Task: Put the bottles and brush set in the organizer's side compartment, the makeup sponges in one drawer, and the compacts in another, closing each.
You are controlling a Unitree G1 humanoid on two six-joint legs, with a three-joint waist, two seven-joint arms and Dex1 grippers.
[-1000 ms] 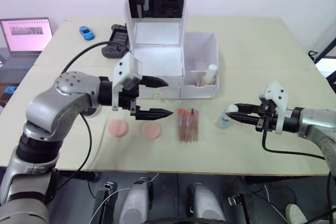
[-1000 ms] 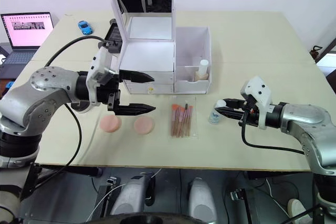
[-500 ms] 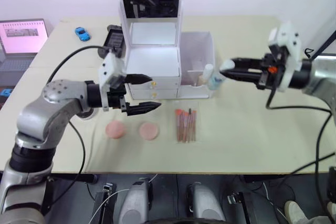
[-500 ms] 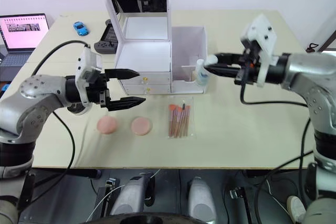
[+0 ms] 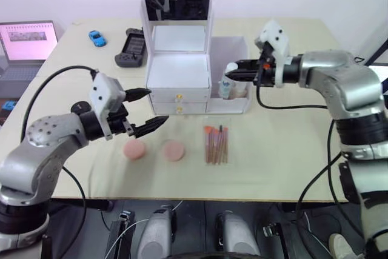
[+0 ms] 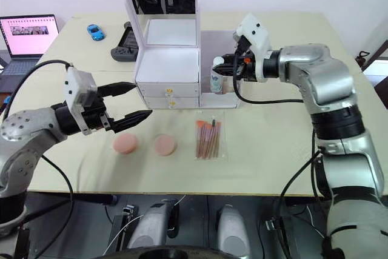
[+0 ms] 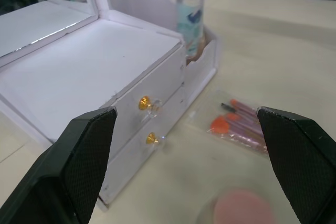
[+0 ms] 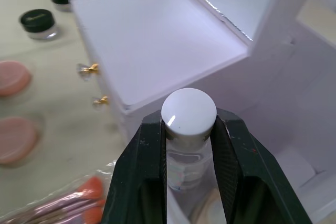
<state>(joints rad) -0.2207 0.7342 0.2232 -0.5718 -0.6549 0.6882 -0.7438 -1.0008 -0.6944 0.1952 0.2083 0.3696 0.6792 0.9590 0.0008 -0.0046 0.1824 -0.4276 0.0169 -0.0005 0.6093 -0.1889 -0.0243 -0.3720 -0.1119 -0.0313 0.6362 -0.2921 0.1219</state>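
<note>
Gripping the clear bottle (image 6: 216, 79) just under its white cap, the right gripper (image 6: 225, 68) is holding it upright over the side compartment (image 5: 237, 83) of the organizer (image 5: 182, 71); the jaws are clamped on the bottle's neck, as the right wrist view confirms. The bottle's blue-labelled body is hanging at the compartment's near left corner, beside the drawer block. Whether its base is touching the bin floor cannot be told. The taller beige bottle is partly hidden behind it inside the compartment and cannot be placed more exactly.

The left gripper (image 5: 148, 110) is hovering above the surface (image 5: 291, 150) to the left of the organizer, jaws wide apart and holding nothing, with its fingertips pointing toward the two stacked drawers (image 7: 149, 121). Both drawers are sitting flush, gold knobs showing.

The two makeup sponges (image 5: 134, 148) are lying side by side on the surface near the front of the organizer, just apart from each other. The brush set (image 5: 216, 144) is lying flat to the right of them, orange-red tips toward the organizer. Two compacts (image 8: 37, 22) are showing in the right wrist view, on the surface left of the organizer.

A laptop (image 5: 27, 43), a blue toy car (image 5: 96, 37) and a dark handheld controller (image 5: 131, 47) are sitting at the far left of the surface.
</note>
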